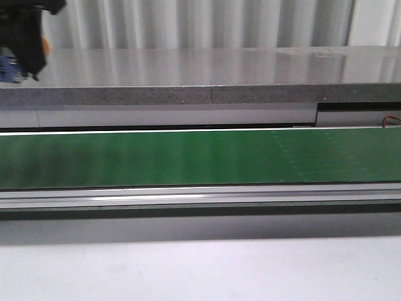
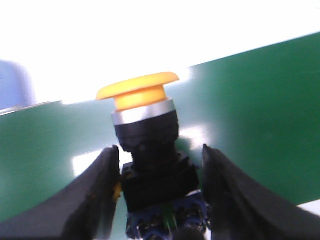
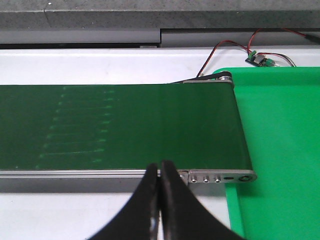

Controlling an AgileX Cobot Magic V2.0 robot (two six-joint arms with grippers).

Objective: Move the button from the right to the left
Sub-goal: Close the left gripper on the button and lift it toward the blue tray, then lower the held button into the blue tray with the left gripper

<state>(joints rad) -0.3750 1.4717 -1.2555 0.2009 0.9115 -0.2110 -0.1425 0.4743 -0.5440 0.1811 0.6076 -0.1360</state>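
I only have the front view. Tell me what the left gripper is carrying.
Observer: The button, orange cap up, sits between the left gripper's fingers.
Operator: Report the right gripper.
Observer: The right gripper is shut and empty, at the belt's near edge.
Operator: Say what's past the belt's end.
Observer: A green tray, with a small wired board behind it.
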